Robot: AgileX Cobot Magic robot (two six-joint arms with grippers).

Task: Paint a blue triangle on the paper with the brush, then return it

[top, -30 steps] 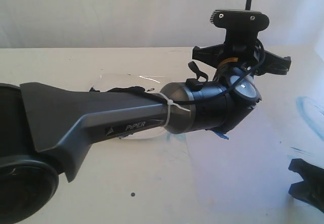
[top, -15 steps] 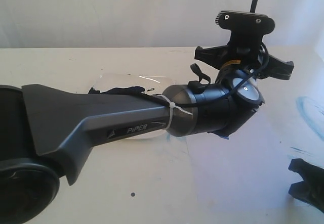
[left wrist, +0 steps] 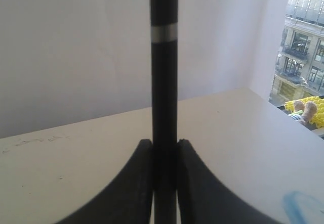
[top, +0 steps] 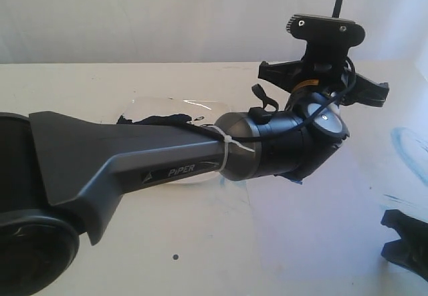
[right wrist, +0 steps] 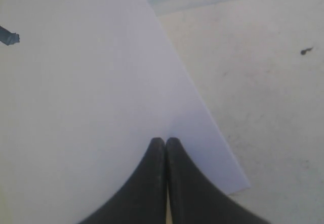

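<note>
Left wrist view, what's the claw doing? (desk)

(me) I read the left gripper (left wrist: 165, 145) pinching the brush (left wrist: 164, 82) by its black handle, fingers tight on both sides. The handle stands upright, with the silver band above the grip. Bristle end not in view.

(desk) Exterior view agree?

(me) Yes. The handle tip pokes up past the wrist camera (top: 326, 27). The left arm (top: 167, 166) lies across the table (top: 100, 82), wrist bent upward. A clear dish (top: 200, 103) with dark navy paint (top: 157, 119) sits behind the forearm. Of the blue triangle (top: 295, 179), only a dark-blue corner shows under the wrist. The rest is hidden.

(desk) Right side?

(me) Right gripper (right wrist: 165, 142) is pressed together with nothing between, over the paper (right wrist: 86, 107) near its corner. I can't tell whether it touches. Pale blue smears (top: 409, 150) at the exterior view's right.
</note>
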